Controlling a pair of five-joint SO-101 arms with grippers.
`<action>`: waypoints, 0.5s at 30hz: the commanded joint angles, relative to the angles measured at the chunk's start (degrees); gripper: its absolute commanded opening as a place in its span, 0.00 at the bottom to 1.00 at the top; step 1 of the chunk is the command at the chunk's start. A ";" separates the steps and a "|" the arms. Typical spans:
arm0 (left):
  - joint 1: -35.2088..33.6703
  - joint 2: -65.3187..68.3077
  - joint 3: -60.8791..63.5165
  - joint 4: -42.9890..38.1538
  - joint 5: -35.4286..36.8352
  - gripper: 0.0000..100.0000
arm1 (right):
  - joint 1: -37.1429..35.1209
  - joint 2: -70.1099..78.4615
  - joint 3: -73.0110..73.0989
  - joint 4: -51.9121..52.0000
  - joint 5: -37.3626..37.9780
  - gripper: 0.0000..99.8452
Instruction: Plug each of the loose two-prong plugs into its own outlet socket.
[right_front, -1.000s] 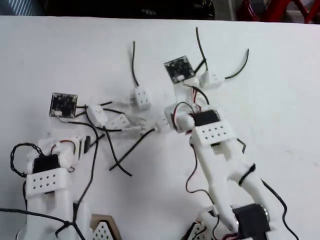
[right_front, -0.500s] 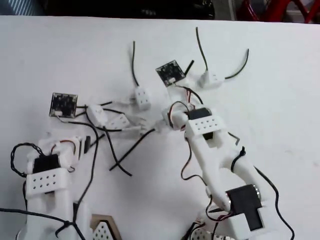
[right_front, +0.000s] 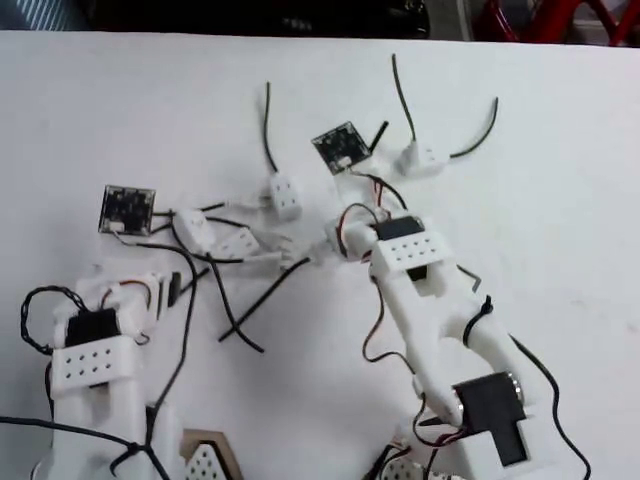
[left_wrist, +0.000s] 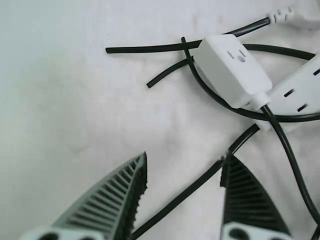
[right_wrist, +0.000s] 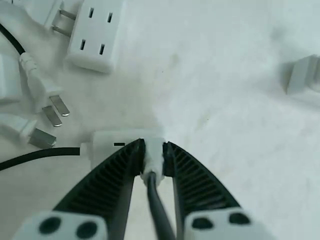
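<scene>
My right gripper (right_wrist: 154, 145) is shut on a white plug (right_wrist: 153, 159) whose black cord runs back between the fingers. The plug's front meets a white socket block (right_wrist: 112, 146); I cannot tell whether the prongs are in. From above, this gripper (right_front: 322, 248) is at the table's middle. A double outlet (right_wrist: 97, 32) and loose two-prong plugs (right_wrist: 49, 106) lie just beyond. My left gripper (left_wrist: 182, 165) is open low over the table, a black cord (left_wrist: 185, 192) crossing between its fingers. A white socket (left_wrist: 232, 70) lies ahead of it. In the high view it (right_front: 165, 290) is at the left front.
Two small circuit boards (right_front: 128, 208) (right_front: 340, 147) are mounted on the arms, above the white table (right_front: 560, 200). More white socket blocks (right_front: 285, 193) (right_front: 420, 158) with short black cords sit at the back centre. Tangled black cords (right_front: 225, 300) spread between the arms.
The right arm has shifted a little to the left with the plug, and the circuit board mounted on it has moved left with it. The left arm has stayed put.
</scene>
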 joint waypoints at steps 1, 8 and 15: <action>-0.75 -1.27 -0.18 -1.14 -0.53 0.25 | -0.57 -2.95 -0.09 0.57 0.53 0.02; -0.75 -1.27 0.00 -1.14 -0.53 0.25 | -0.40 0.75 -0.35 -0.48 0.53 0.02; -0.75 -1.19 0.44 -2.37 -0.53 0.25 | 0.04 3.47 -0.18 -3.82 0.88 0.02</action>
